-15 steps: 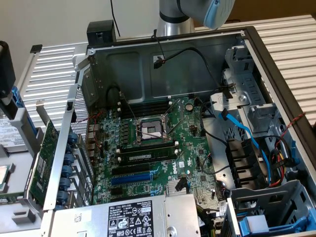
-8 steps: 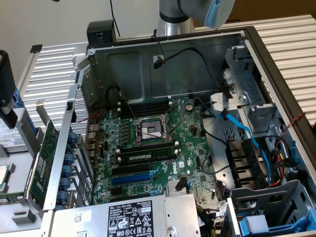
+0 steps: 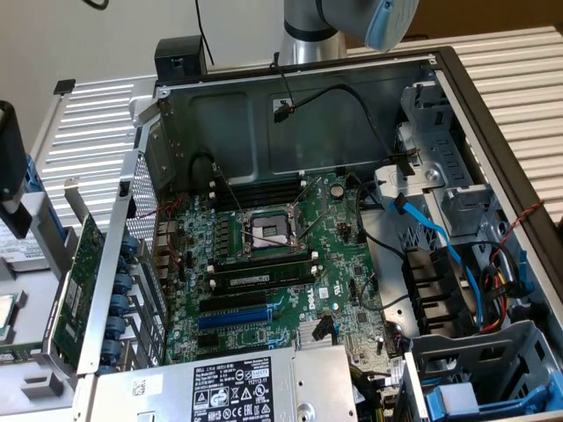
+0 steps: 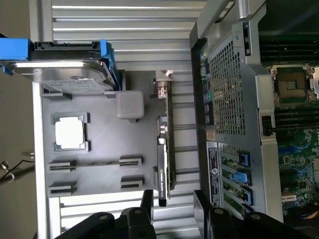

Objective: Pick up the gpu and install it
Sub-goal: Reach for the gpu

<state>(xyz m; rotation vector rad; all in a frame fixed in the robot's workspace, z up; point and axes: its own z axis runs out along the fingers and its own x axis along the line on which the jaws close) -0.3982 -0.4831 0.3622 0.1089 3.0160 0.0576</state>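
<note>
Gpu [image 4: 164,149], just one, stands edgewise before one spread gripper [image 4: 174,196].

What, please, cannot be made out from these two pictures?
1. gpu: edge-on in the wrist view, faces hidden; in the exterior view the case frame covers part.
2. gripper: wrist view, cut off by the picture's edge.
3. power supply label: exterior view, print too small to read.

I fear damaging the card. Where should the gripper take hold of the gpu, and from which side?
Probably across the thin upper edge of the gpu, one finger on each flat face, coming from above. It stands on edge in the grey tray, so its faces are upright and that edge is free.
</note>
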